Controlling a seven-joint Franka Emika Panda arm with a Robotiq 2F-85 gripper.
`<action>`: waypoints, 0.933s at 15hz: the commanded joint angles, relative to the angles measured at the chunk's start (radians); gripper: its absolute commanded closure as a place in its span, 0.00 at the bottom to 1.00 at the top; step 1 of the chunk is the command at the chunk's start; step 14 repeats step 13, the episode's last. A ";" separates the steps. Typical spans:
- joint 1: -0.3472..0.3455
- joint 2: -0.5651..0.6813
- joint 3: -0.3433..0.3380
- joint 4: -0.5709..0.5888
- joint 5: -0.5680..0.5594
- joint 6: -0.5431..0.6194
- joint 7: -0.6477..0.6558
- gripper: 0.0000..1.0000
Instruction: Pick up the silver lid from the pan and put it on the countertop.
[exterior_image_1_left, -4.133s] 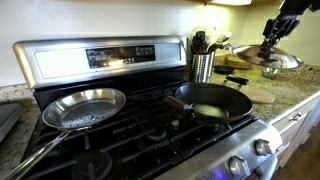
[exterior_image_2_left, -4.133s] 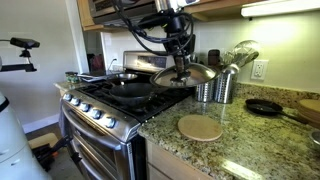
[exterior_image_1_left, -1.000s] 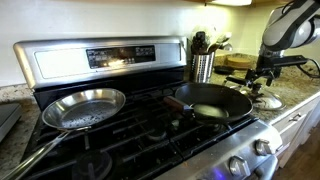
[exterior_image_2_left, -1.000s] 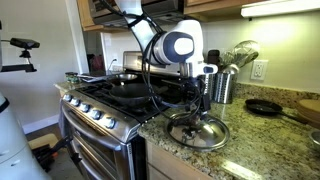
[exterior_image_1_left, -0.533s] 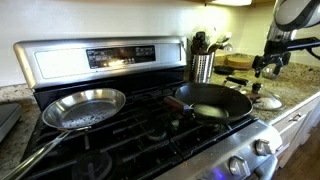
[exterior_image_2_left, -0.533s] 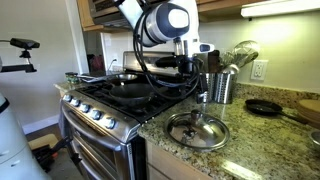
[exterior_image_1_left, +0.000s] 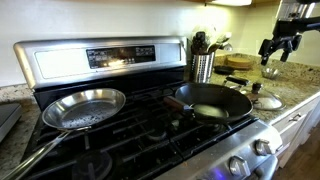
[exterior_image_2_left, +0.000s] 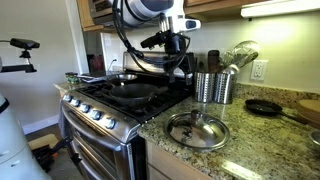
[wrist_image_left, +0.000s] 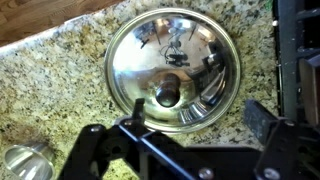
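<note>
One silver lid (wrist_image_left: 176, 58) (flat) — on countertop (wrist_image_left: 50, 100)

lid (exterior_image_2_left: 196, 131) released onto countertop (exterior_image_2_left: 255, 152), hand (exterior_image_1_left: 270, 50) risen

Speckled beige-brown granite worktop (exterior_image_2_left: 255, 152) runs beside stove. Round shiny silver lid (exterior_image_2_left: 197, 130) lies flat, knob up; granite shows all round lid in wrist view (wrist_image_left: 175, 70). Behind lid: ribbed metal utensil canister (exterior_image_2_left: 212, 87). Beyond lid, near wall: small black skillet (exterior_image_2_left: 265, 107).
</note>
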 joint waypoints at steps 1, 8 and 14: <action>-0.008 -0.015 0.014 -0.005 0.002 -0.008 -0.002 0.00; -0.008 -0.035 0.020 -0.021 0.001 -0.012 -0.003 0.00; -0.008 -0.035 0.020 -0.021 0.001 -0.012 -0.003 0.00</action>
